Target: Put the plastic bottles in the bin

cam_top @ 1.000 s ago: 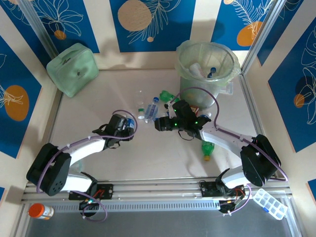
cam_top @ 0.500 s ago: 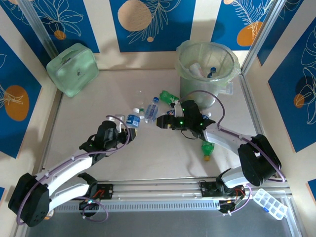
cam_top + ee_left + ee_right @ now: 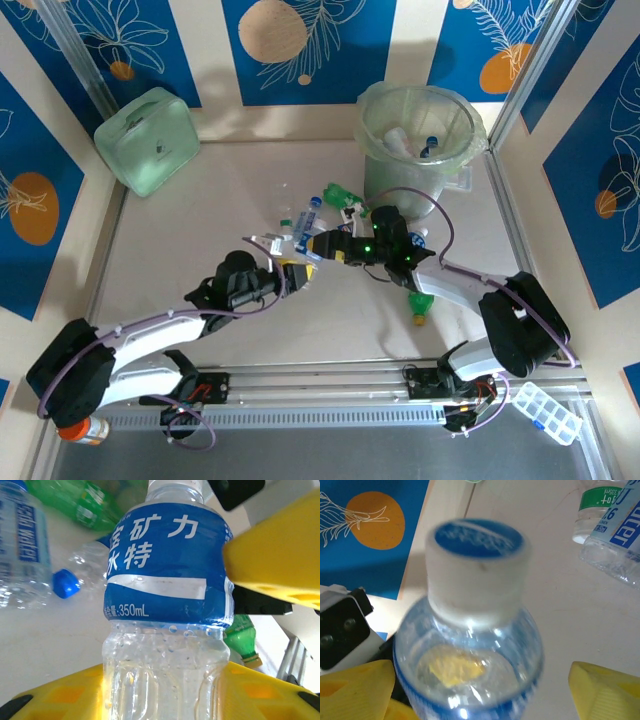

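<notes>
A clear bottle [image 3: 165, 580] with a blue label is gripped by the left fingers [image 3: 260, 692]. The yellow pads are pressed against its lower body on both sides, and it is held just above the middle of the table [image 3: 180, 230]. Its white, blue-topped cap is pointed toward the right wrist camera. The right fingers [image 3: 605, 685] are spread open around the cap end. A clear gap is seen on one side, while the other pad lies close against the label.

The bin [image 3: 385, 180] is placed at about 1 o'clock from the held bottle, near the far right corner, and several bottles are seen lying inside it. At 12 o'clock from the held bottle, two clear bottles [image 3: 305, 222], one with a blue label and one with a green label, and a green bottle [image 3: 340, 193] are scattered on the table just short of the bin. Another green bottle [image 3: 421, 305] is seen at 4 o'clock, beside the right arm. A mint-green case [image 3: 150, 140] is set at 10 o'clock in the far left corner.
</notes>
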You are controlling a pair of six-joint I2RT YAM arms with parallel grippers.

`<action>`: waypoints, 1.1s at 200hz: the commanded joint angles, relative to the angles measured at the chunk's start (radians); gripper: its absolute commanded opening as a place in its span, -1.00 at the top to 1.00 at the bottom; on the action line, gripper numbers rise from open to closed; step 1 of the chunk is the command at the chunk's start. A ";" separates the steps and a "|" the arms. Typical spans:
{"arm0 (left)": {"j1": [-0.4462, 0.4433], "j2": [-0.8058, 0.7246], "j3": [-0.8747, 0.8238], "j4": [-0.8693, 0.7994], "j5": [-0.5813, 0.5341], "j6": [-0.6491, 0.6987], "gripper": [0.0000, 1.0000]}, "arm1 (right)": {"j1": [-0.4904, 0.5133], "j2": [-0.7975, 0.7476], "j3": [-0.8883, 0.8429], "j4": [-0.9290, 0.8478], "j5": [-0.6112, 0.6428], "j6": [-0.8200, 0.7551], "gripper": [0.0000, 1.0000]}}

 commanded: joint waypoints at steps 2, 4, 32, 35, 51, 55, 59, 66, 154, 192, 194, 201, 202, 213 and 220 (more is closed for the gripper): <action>-0.028 0.037 0.048 0.103 0.005 -0.013 0.04 | 0.004 -0.054 -0.030 0.056 -0.013 0.020 -0.72; -0.030 0.040 0.049 0.105 0.005 -0.013 0.04 | 0.003 -0.057 -0.031 0.055 -0.012 0.021 -0.71; -0.035 0.061 0.064 0.104 -0.021 -0.009 0.05 | 0.001 -0.085 -0.044 0.056 -0.002 0.021 -0.51; -0.037 0.061 0.065 0.105 -0.025 -0.008 0.05 | 0.001 -0.088 -0.046 0.057 -0.001 0.020 -0.49; -0.038 0.068 0.066 0.126 -0.035 -0.009 0.06 | 0.000 -0.095 -0.049 0.059 0.003 0.021 -0.40; -0.040 0.070 0.067 0.131 -0.036 -0.009 0.06 | -0.001 -0.095 -0.050 0.062 0.003 0.023 -0.40; -0.039 0.071 0.067 0.134 -0.038 -0.009 0.06 | -0.002 -0.095 -0.054 0.068 0.000 0.025 -0.40; -0.042 0.075 0.070 0.137 -0.041 -0.008 0.06 | -0.003 -0.095 -0.058 0.081 -0.005 0.031 -0.40; -0.052 0.090 0.089 0.129 -0.100 0.003 0.07 | 0.009 -0.163 -0.123 0.231 -0.033 0.047 -0.34; -0.056 0.071 0.099 0.093 -0.087 0.025 -0.08 | 0.015 -0.179 -0.118 0.190 -0.010 0.020 -0.19; -0.057 0.068 0.100 0.086 -0.090 0.028 -0.10 | 0.014 -0.179 -0.118 0.189 -0.009 0.019 -0.19; -0.056 0.056 0.099 0.069 -0.094 0.038 -0.18 | 0.014 -0.182 -0.119 0.190 -0.007 0.015 -0.16; -0.056 0.053 0.099 0.067 -0.095 0.040 -0.19 | 0.014 -0.182 -0.119 0.190 -0.007 0.014 -0.16; -0.056 0.030 0.094 0.050 -0.099 0.051 -0.35 | 0.015 -0.186 -0.121 0.185 -0.002 0.008 -0.13; -0.057 0.012 0.093 0.035 -0.098 0.061 -0.45 | 0.015 -0.190 -0.121 0.176 0.004 0.000 -0.12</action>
